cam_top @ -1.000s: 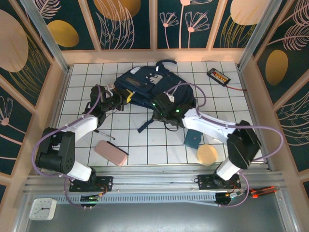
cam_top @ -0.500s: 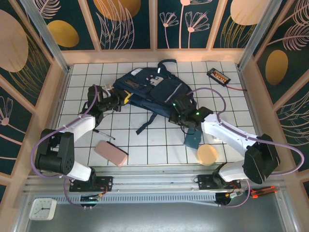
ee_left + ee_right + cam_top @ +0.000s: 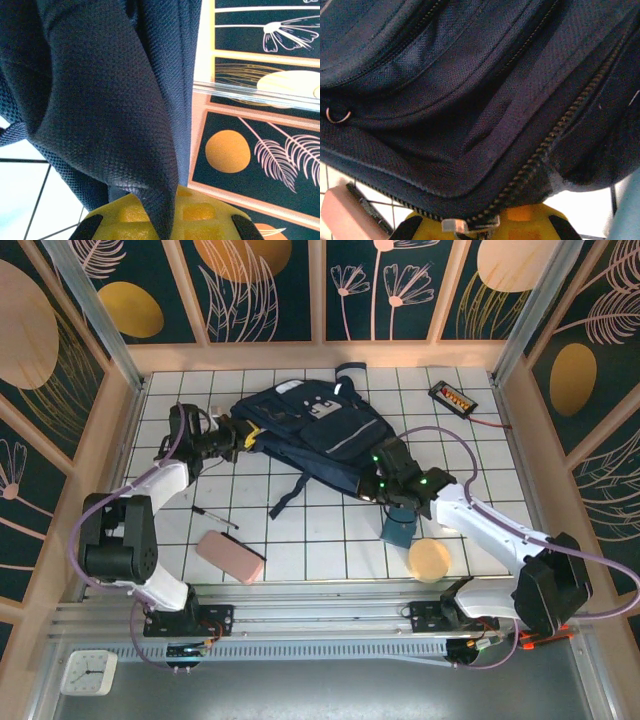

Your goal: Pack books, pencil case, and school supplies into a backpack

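Top external: left tool and right tool each clamp tight onto backpack fabric.

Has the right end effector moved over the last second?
Yes. The right end effector, shut on the backpack, has shifted toward the table's right side and is now close to the teal pad, which stayed put.

The left gripper and right gripper are clamping opposite sides of the backpack lying toward the worktop far edge.
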### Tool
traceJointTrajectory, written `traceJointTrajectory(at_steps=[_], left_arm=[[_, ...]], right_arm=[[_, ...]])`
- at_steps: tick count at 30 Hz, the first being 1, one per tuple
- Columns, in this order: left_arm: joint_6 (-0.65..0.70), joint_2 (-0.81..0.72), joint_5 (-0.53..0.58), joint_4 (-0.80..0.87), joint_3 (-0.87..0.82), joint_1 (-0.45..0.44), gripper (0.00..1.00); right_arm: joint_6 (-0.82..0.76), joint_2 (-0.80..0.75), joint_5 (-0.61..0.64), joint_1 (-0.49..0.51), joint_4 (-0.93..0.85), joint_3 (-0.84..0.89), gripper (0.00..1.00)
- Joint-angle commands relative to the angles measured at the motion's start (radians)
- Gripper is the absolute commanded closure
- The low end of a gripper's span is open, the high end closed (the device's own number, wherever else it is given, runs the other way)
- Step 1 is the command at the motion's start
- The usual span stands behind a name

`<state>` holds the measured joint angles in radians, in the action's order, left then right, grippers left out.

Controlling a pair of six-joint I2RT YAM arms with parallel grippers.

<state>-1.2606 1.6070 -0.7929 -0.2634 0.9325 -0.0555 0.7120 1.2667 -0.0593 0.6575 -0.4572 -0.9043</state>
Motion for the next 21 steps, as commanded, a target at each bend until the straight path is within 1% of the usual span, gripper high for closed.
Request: traceJointTrajectory(at_steps=[1,2,4,6,8,9,10,11,14,15,17,19,21], left_arm=[[0.079,0.069,0.081,-0.032,0.126,0.094,1.0],[0.088,0.093,0.055,-0.022,0.153,0.093,0.99],[0.105,0.087,0.045,-0.003,0.158,0.093,0.7],[0.155,0.033,0.065,0.055,0.126,0.092,0.52],[0.169,-0.049,0.076,0.085,0.048,0.091,0.3],[0.157,-0.088,0.07,0.076,-0.019,0.091,0.28],[0.147,-0.136,0.064,0.072,-0.078,0.091,0.23],[0.139,-0.184,0.06,0.075,-0.138,0.09,0.2],[0.103,-0.28,0.042,0.066,-0.288,0.057,0.16],[0.081,-0.294,0.041,0.045,-0.325,0.035,0.16],[0.005,-0.304,0.052,-0.044,-0.39,-0.04,0.16],[-0.056,-0.289,0.074,-0.119,-0.415,-0.103,0.16],[-0.086,-0.258,0.091,-0.161,-0.417,-0.14,0.16]], right_arm=[[-0.011,0.016,0.03,0.022,-0.057,0.005,1.0],[-0.013,0.041,0.029,0.047,-0.041,-0.02,1.0],[-0.014,0.111,0.022,0.093,-0.012,-0.082,1.0],[-0.018,0.19,-0.001,0.13,0.025,-0.15,1.0],[-0.02,0.274,-0.028,0.154,0.063,-0.214,1.0],[-0.023,0.304,-0.042,0.161,0.08,-0.238,1.0],[-0.025,0.341,-0.06,0.167,0.097,-0.264,1.0],[-0.029,0.372,-0.073,0.173,0.112,-0.287,1.0],[-0.044,0.445,-0.112,0.191,0.133,-0.351,1.0],[-0.05,0.463,-0.122,0.198,0.137,-0.368,1.0],[-0.06,0.498,-0.141,0.21,0.132,-0.402,1.0],[-0.068,0.519,-0.155,0.221,0.126,-0.427,1.0],[-0.074,0.533,-0.161,0.229,0.121,-0.442,1.0]])
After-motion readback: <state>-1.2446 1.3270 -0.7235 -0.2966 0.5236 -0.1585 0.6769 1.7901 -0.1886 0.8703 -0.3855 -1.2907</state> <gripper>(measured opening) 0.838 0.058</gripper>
